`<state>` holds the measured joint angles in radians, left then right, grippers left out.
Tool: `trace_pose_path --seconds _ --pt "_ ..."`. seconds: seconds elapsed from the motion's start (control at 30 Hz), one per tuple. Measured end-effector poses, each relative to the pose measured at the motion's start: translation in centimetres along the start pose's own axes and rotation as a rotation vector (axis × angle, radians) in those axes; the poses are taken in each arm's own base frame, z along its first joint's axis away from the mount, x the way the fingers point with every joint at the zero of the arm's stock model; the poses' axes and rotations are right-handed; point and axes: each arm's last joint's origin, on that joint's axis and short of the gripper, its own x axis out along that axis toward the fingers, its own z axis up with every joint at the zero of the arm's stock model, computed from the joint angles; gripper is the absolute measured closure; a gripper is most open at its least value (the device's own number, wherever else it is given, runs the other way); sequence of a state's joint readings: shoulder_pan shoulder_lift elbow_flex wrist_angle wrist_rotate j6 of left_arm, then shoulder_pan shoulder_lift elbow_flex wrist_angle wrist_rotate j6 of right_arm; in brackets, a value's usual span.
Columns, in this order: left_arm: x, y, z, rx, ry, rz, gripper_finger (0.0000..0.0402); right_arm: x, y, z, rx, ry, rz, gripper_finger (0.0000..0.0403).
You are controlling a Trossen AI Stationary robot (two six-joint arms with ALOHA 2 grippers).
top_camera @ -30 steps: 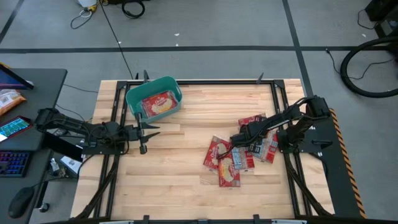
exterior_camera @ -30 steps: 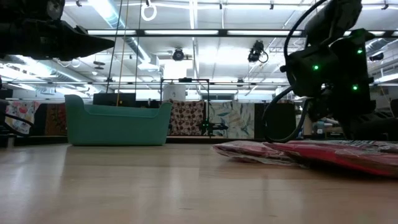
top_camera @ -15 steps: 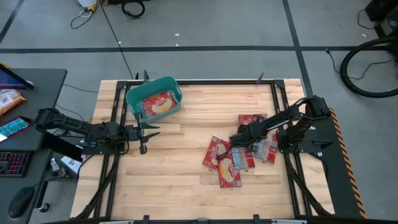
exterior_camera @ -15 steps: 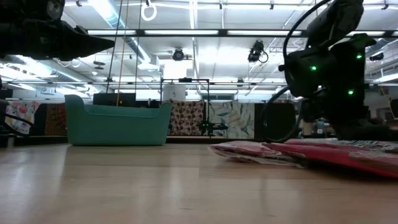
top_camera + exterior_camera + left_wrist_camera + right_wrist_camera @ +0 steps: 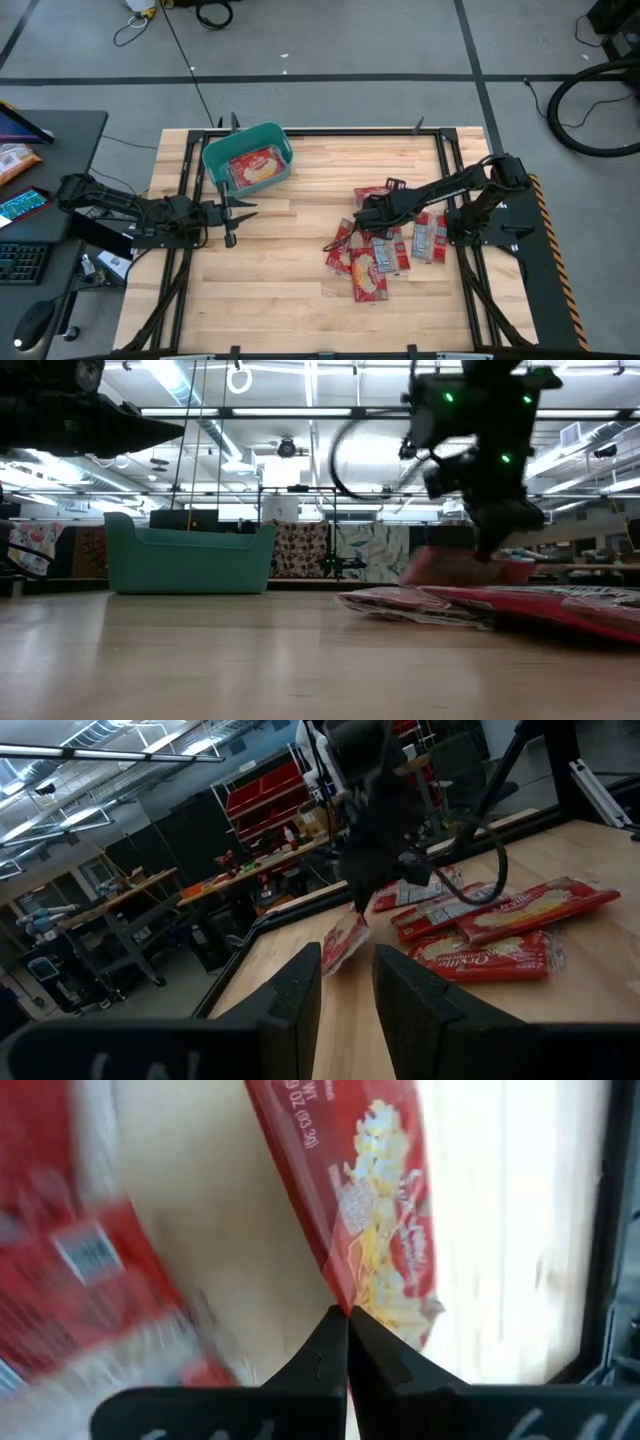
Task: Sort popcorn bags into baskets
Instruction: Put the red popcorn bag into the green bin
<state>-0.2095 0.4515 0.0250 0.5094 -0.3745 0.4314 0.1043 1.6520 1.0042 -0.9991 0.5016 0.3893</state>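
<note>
tub [image 5: 214, 155] back-left, one bag [image 5: 254, 167] inside | bag pile [image 5: 372, 258] right

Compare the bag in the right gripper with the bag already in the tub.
The bag pinched in the shut right gripper hangs lifted above the pile, held by one edge; the bag in the teal tub lies flat inside, untouched. Both are red packets with yellow and white print.
</note>
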Motion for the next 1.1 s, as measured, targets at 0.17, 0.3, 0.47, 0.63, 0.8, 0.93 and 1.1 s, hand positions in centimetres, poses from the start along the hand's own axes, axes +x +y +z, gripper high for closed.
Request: trace_pose_path --seconds 0.17,0.3,0.47,0.63,0.8,0.93,1.1 --pt "0.1 0.3 0.4 -0.009 0.043 0.061 0.0304 -2.1 -0.3 2.2 0.030 -0.118 0.036 0.0399" --pt "0.1 0.1 0.4 -0.008 0.083 0.025 0.0304 -3.5 -0.2 3.8 0.028 -0.233 0.056 0.0400" --pt "0.1 0.0 0.3 -0.021 0.098 0.012 0.0304 -5.1 -0.5 5.3 0.041 -0.345 0.081 0.0400" --pt "0.1 0.1 1.0 -0.048 0.066 0.012 0.0304 -6.6 -0.7 6.8 0.059 -0.467 0.103 0.0400" --pt "0.1 0.2 2.5 -0.053 0.071 -0.034 0.0304 -8.2 -0.9 7.7 0.072 -0.550 0.070 0.0400" --pt "-0.1 -0.2 2.6 -0.021 0.063 -0.067 0.0304 -9.2 -1.0 8.2 0.079 -0.611 0.053 0.0400" --pt "-0.4 -0.8 1.8 0.000 0.014 -0.155 0.0304 -10.0 -0.2 10.5 0.043 -0.643 0.023 0.0400"
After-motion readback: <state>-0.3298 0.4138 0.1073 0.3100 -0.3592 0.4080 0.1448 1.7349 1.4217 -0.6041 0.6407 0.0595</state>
